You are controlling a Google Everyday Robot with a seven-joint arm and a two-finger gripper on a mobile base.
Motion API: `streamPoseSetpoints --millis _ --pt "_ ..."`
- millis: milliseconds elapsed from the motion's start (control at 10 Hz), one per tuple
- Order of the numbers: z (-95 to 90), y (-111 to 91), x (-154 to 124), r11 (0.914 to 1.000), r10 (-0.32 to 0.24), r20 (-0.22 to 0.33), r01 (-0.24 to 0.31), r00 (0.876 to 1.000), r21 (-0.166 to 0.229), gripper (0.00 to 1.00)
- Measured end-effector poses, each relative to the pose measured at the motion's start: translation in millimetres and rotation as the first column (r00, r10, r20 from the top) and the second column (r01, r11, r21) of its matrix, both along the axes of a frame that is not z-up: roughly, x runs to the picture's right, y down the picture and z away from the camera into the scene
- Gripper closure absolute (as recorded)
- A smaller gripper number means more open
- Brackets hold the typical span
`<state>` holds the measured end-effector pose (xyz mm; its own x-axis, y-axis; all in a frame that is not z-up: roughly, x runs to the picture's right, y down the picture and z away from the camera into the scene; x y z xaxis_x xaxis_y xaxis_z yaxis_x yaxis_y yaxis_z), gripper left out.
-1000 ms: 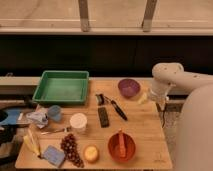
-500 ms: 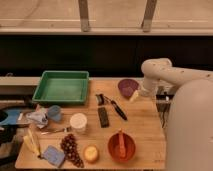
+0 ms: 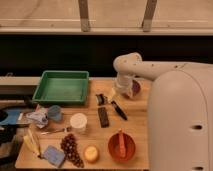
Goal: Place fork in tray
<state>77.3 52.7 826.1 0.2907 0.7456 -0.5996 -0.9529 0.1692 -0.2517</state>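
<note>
The fork (image 3: 55, 131) is a thin silvery piece lying flat near the table's front left, just left of the white cup (image 3: 78, 121). The green tray (image 3: 43, 93) sits at the back left, with nothing showing inside it. My gripper (image 3: 110, 94) hangs low over the table's middle back, right of the tray and above the black-handled utensil (image 3: 118, 110). Its jaws are open with nothing between them. It is well apart from the fork, up and to the right of it.
A black bar (image 3: 103, 116) lies beside the black-handled utensil. A purple bowl (image 3: 135, 88) is partly behind my arm. At the front are a red bowl (image 3: 121, 147) with an orange utensil, grapes (image 3: 71, 149), a blue pad (image 3: 52, 155), and a banana (image 3: 32, 142), and farther back at the left is a blue cup (image 3: 54, 112).
My arm has swung left from the table's right edge to its middle, bringing the gripper nearer to the tray's right side. The objects on the table have not moved.
</note>
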Motion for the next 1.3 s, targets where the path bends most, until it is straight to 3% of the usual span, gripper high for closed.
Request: streamPoseSetpoints --millis 200,400,500,800,1100,1300 --pt "-15.7 0.5 -63.1 0.9954 -0.087 0.121 0.081 0.989 0.05 0.2" --pt "-36.6 8.8 -111.2 0.9881 -0.139 0.215 0.121 0.967 0.095 0.2" --pt "-40.2 10.0 -118.2 0.9855 -0.153 0.229 0.131 0.961 0.107 0.2" --pt "-39.9 10.1 -117.3 0.9856 -0.152 0.228 0.131 0.962 0.106 0.2" --pt "-45.2 18.2 -99.6 0.9853 -0.151 0.215 0.129 0.965 0.112 0.2" --pt "-48.4 23.1 -97.8 0.9821 -0.169 0.231 0.143 0.958 0.122 0.2"
